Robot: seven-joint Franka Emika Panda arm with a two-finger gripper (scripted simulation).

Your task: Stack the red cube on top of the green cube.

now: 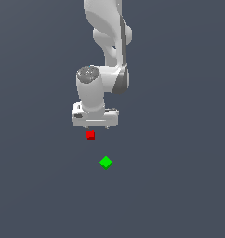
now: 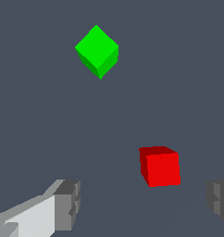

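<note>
The red cube (image 1: 90, 135) lies on the dark floor just below my white gripper (image 1: 96, 126) in the exterior view. The green cube (image 1: 105, 162), seen corner-on as a diamond, lies a short way from the red one, lower and toward the exterior view's right. In the wrist view the red cube (image 2: 160, 166) sits between my two spread fingertips (image 2: 67, 203), nearer the other finger, and beyond them; nothing is held. The green cube (image 2: 97, 50) shows farther off. My gripper (image 2: 144, 203) is open and hangs above the floor.
The flat dark grey floor (image 1: 179, 186) spreads all around the two cubes. My white arm (image 1: 109, 46) rises from the gripper toward the top of the exterior view.
</note>
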